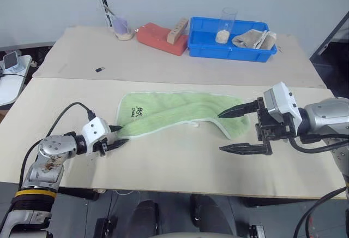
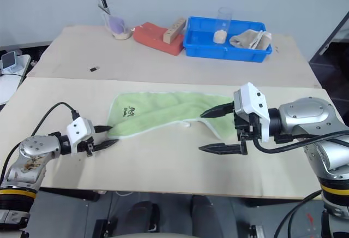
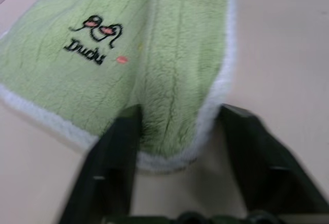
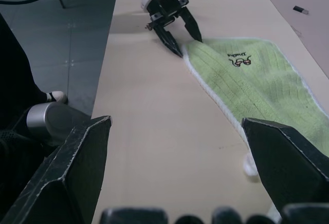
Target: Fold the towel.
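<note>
The light green towel point(image 1: 174, 109) lies bunched lengthwise across the middle of the table, its dark logo point(image 1: 136, 111) near its left end and a small white loop tag point(image 1: 195, 124) on its near edge. My left gripper point(image 1: 124, 135) is low at the towel's near left corner. In the left wrist view its two black fingers point(image 3: 121, 147) stand either side of that white-edged corner, with cloth between them and a little room still showing. My right gripper point(image 1: 221, 131) hovers wide open over the towel's right end, holding nothing.
At the back stands a blue bin point(image 1: 229, 52) holding a glass and a beige cloth point(image 1: 253, 39). Left of it are a red block point(image 1: 158, 37), a wooden piece and a cup point(image 1: 123, 29). A small black item point(image 1: 99, 70) lies behind the towel.
</note>
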### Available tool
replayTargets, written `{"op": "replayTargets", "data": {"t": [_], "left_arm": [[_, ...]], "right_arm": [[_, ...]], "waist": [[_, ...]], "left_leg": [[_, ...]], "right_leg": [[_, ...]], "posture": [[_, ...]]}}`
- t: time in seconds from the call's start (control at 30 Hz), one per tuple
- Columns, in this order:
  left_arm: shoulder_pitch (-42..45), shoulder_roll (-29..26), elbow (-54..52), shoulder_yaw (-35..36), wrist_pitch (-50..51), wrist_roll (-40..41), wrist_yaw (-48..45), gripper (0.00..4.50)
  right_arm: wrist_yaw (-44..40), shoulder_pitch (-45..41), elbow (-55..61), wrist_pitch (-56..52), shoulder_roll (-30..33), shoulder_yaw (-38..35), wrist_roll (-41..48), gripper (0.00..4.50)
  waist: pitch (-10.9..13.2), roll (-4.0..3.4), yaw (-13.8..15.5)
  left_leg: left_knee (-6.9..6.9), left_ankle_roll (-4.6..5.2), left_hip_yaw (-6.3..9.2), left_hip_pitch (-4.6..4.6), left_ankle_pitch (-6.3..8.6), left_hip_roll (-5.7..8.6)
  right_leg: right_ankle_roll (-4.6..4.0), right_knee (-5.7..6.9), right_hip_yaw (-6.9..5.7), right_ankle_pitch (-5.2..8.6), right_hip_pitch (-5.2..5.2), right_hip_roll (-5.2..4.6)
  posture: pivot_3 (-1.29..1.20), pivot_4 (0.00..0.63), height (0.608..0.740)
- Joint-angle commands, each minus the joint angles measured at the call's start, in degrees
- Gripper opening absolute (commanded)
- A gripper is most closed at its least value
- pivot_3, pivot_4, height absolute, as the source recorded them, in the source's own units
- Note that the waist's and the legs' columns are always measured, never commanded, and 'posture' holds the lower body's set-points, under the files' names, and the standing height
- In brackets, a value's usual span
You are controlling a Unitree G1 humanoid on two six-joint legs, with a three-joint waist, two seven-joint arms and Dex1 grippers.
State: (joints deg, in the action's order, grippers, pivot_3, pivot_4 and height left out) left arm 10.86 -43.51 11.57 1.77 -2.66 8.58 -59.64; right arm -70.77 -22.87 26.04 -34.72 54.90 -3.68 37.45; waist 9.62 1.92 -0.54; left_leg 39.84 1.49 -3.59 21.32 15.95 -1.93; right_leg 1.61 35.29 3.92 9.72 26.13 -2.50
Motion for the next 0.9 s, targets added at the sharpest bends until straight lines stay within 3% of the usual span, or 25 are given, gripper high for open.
{"op": "replayTargets", "data": {"t": [0.03,0.1,0.3,0.47,0.7,0.9], "left_arm": [[0.29,-0.26,3.18,-1.31,0.41,-2.74,1.54,0.87],[0.57,-0.29,3.52,-1.53,0.36,-2.65,1.74,0.03],[-0.5,-0.8,-0.9,0.2,4.49,1.86,-0.18,0.03],[-2.16,-3.7,-9.58,3.89,13.41,8.75,-2.96,0.03],[-0.53,-5.59,-15.34,9.54,25.09,16.79,-2.14,0.03],[-0.94,-5.52,-16.95,9.91,27.06,17.2,-1.63,0.03]], "right_arm": [[0.41,0.09,1.66,-0.15,0.99,-2.8,1.75,4.5],[0.46,0.24,1.67,-0.13,1.06,-2.9,1.76,4.5],[0.2,2.0,-0.76,2.3,2.15,-3.5,-1.35,4.5],[0.91,6.83,-7.1,13.51,3.56,-0.08,-13.45,4.5],[7.81,10.57,-15.14,23.61,-1.06,6.18,-26.55,4.5],[12.41,9.22,-20.73,25.08,-5.63,9.7,-32.03,4.5]], "waist": [[0.0,0.0,-0.06],[0.0,0.0,-0.16],[-0.01,-0.01,-0.22],[0.0,0.02,-0.43],[0.02,0.05,-0.43],[0.02,0.06,-0.51]], "left_leg": [[0.0,0.0,0.0,-0.01,0.0,0.0],[0.0,0.0,0.0,-0.05,0.0,-0.02],[0.0,0.0,0.0,-0.14,0.0,-0.02],[-0.03,0.0,-0.02,-0.03,0.0,-0.02],[-0.03,0.0,0.0,0.08,0.0,0.0],[-0.03,0.0,0.01,0.06,0.0,0.0]], "right_leg": [[0.0,0.02,0.0,0.0,0.0,0.01],[0.0,0.1,0.0,0.0,0.0,0.03],[-0.02,0.27,0.0,0.02,0.01,0.04],[0.0,0.15,0.0,0.06,0.11,0.03],[0.04,0.08,-0.01,0.06,0.15,0.04],[0.03,0.09,-0.01,0.06,0.13,0.07]], "posture": [[0.0,0.15,0.714],[0.0,0.15,0.714],[0.0,0.15,0.714],[0.0,0.15,0.714],[0.0,0.15,0.714],[0.0,0.15,0.714]]}}
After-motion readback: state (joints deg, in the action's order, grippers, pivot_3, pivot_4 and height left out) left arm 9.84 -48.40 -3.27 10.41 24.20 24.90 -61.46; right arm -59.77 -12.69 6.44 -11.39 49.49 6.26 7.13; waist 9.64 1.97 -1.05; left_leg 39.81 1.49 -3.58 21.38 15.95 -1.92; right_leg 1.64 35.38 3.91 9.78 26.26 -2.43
